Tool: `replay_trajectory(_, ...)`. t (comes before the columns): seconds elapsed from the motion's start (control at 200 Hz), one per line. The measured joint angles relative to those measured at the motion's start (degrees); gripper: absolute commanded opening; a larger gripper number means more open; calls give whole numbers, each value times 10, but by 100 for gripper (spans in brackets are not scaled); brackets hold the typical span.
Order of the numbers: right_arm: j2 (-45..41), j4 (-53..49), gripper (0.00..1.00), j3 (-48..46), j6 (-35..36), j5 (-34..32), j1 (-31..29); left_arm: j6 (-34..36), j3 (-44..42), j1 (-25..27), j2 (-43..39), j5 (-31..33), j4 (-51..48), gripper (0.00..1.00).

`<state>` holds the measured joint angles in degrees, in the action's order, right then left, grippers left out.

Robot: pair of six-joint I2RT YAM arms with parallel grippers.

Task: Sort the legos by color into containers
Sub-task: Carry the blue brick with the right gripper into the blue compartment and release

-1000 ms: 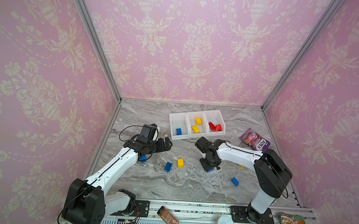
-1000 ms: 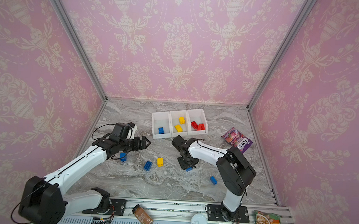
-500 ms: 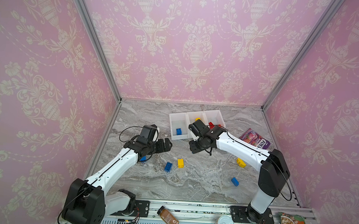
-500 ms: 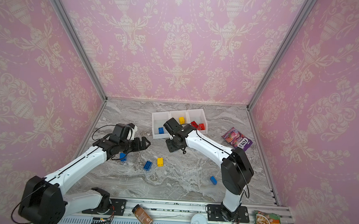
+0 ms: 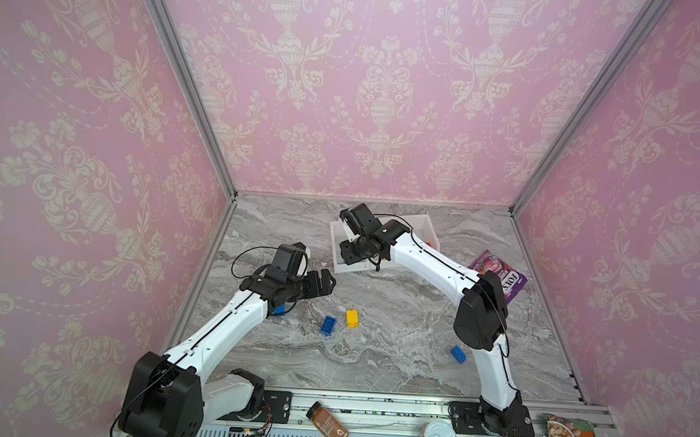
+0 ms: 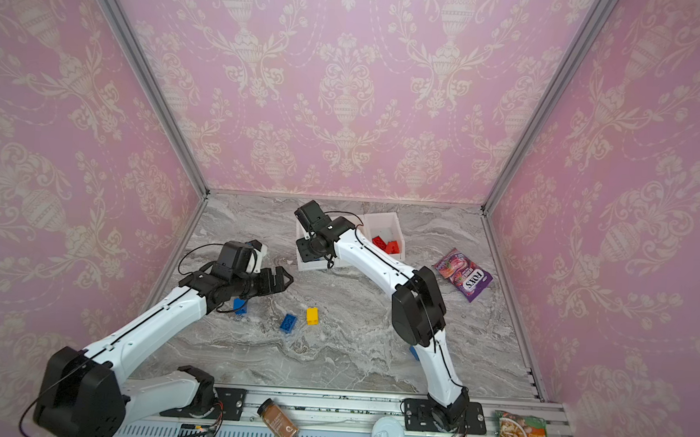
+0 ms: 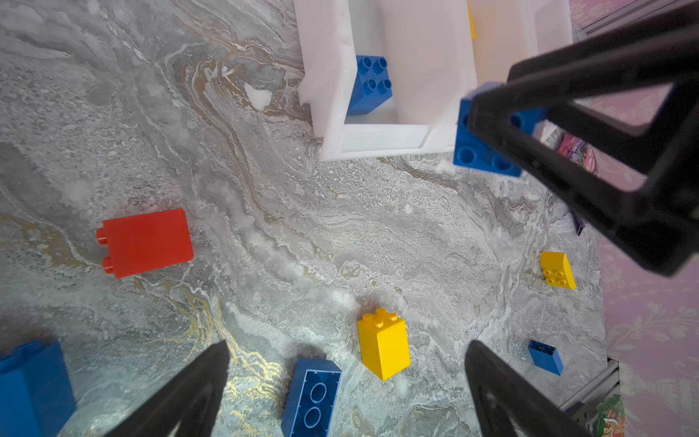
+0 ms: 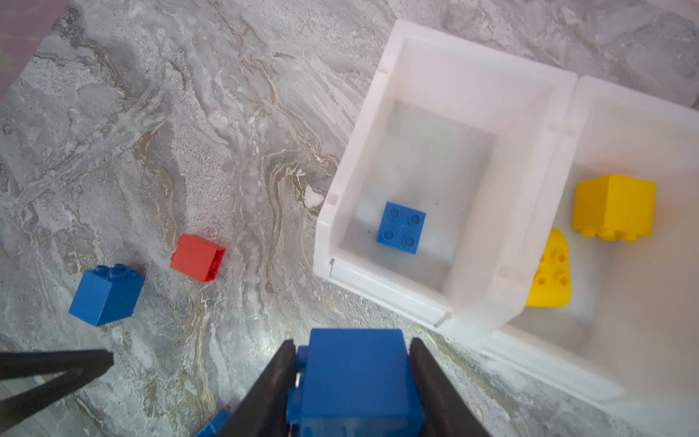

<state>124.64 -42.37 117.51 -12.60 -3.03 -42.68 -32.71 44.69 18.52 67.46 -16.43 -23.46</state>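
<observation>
Right wrist – right gripper (image 8: 351, 345) clamping blue lego (image 8: 357, 382), containers (image 8: 389, 292) near

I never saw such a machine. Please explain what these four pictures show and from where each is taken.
Two white robot arms work on a marble table. Two pictures look down on the whole scene from above; the other two come from a camera on each arm's wrist. The right fingers pinch a blue brick near the white bins; the left fingers are open and empty. One bin holds a small blue brick, its neighbour yellow ones. A red brick and a yellow brick lie loose nearby.
</observation>
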Motion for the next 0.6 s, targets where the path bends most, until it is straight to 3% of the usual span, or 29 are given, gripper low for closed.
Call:
replay_trajectory(0.23, 99, -2, 48, 131, 6, 2, 29, -2, 0, 0, -9, 0, -1, 99)
replay_trajectory(0.6, 187, -6, 56, 221, 6, 3, 52, -4, 0, 0, -12, 0, -1, 99)
